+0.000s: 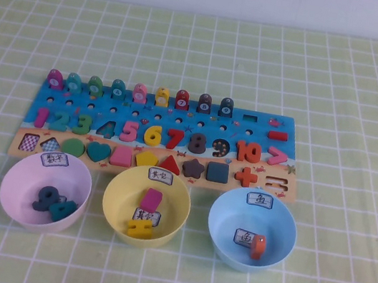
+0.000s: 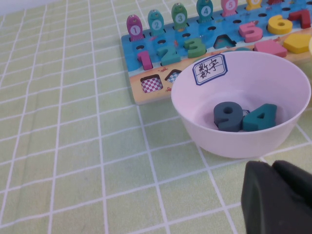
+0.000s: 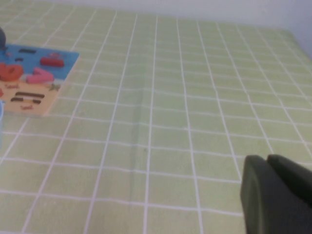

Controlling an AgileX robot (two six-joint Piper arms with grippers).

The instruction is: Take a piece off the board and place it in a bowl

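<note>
The left gripper (image 2: 271, 165) sits low at the robot's near-left, just short of the pink bowl (image 2: 273, 141). Its claw is pressed narrow and holds nothing. The right gripper (image 3: 267, 158) sits at the near-right over bare cloth, well apart from everything, claw likewise narrow and empty. The piece (image 1: 138, 229) lies inside the yellow bowl (image 1: 117, 186), beside a pink block (image 1: 152, 199), so the task appears complete. Remaining hazard: a forward or sideways sweep of the left arm could strike the pink bowl, which looks light and would likely slide or tip into the yellow bowl. The right arm carries little risk. Beyond the bowls, the board (image 1: 40, 98) lies flat, its equals recess (image 1: 277, 187) vacant. Only the high view shows the piece and all three bowls. The left wrist view shows just the pink bowl, holding a 9 (image 2: 228, 116) and a 4 (image 2: 261, 117), and how near that gripper is to it. The right wrist view shows only the board's right corner with the vacant recess (image 3: 24, 97).
</note>
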